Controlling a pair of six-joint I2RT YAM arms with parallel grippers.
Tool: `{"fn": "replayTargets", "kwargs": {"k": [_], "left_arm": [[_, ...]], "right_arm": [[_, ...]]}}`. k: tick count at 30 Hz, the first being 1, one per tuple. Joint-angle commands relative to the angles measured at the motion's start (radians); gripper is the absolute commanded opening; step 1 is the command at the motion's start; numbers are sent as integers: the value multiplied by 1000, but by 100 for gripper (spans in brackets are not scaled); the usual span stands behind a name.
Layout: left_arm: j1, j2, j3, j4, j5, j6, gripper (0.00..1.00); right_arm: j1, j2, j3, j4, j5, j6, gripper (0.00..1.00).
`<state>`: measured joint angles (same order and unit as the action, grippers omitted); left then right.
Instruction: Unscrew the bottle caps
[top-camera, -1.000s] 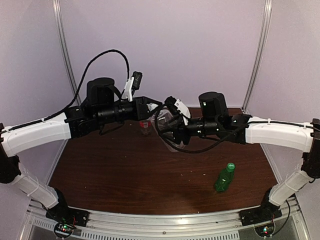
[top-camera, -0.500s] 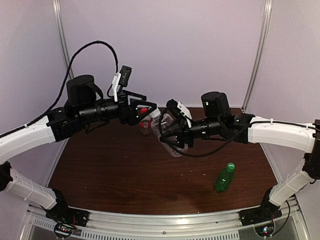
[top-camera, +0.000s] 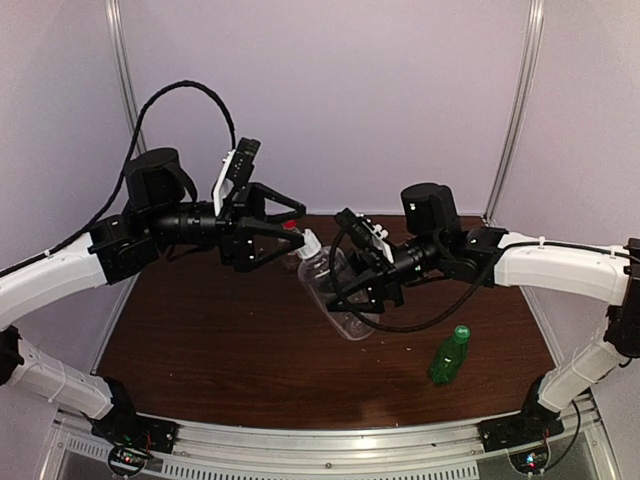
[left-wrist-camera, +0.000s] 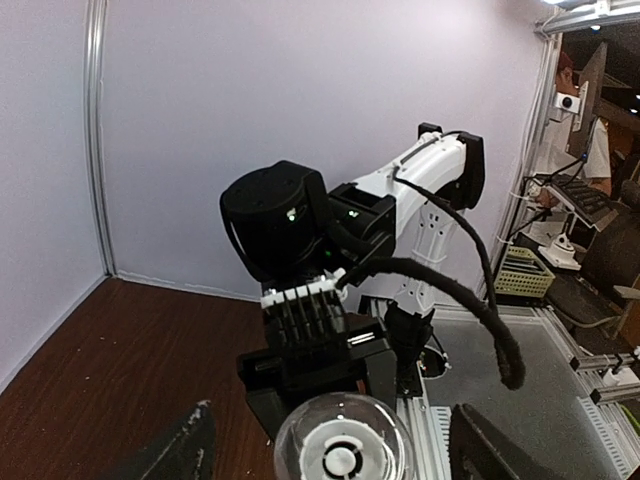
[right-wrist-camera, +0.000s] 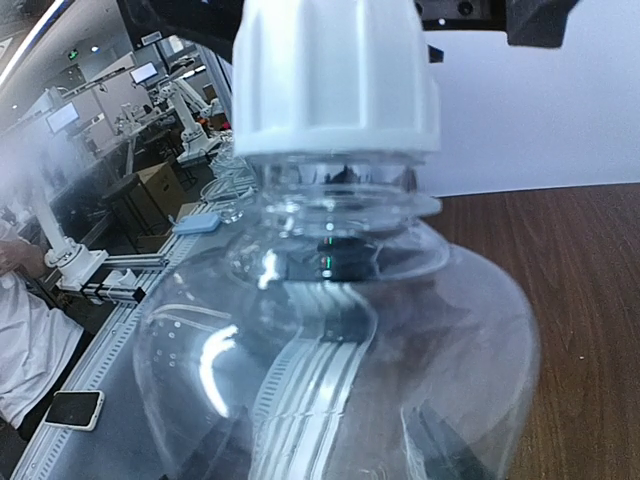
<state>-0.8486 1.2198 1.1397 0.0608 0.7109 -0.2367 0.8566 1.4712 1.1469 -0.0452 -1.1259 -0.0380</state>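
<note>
Jaws on your left gripper stand wide apart and hold nothing. In the left wrist view one finger sits at lower left and the other at lower right. The white nozzle cap is end-on between them, clear of both.

Jaws on your right gripper are closed around the body of the clear bottle. They hold it off the table, tilted with its neck toward upper left. The white nozzle cap sits on that neck, near frame centre in the top view, just below and right of the left fingertips. In the right wrist view it fills the top centre, with the bottle shoulder bulging below.

You can see the red cap just behind the left fingertips; its bottle is mostly hidden. The green bottle lies on its side on the brown table at lower right, green cap on, well apart from both grippers. Both arms reach in from the frame sides and meet near centre.
</note>
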Motion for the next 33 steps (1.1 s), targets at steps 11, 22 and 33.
{"fn": "replayTargets", "kwargs": {"k": [11,22,33], "left_arm": [[4,110,12,146,179,-76,43],[3,86,-9,160,42,-150,14],[-16,86,8,-18,-528,-415,14]], "right_arm": [[-5,34,42,82,-38,64,50],[-5,20,57,10,173,13,44],[16,11,50,-10,710,24,44]]}}
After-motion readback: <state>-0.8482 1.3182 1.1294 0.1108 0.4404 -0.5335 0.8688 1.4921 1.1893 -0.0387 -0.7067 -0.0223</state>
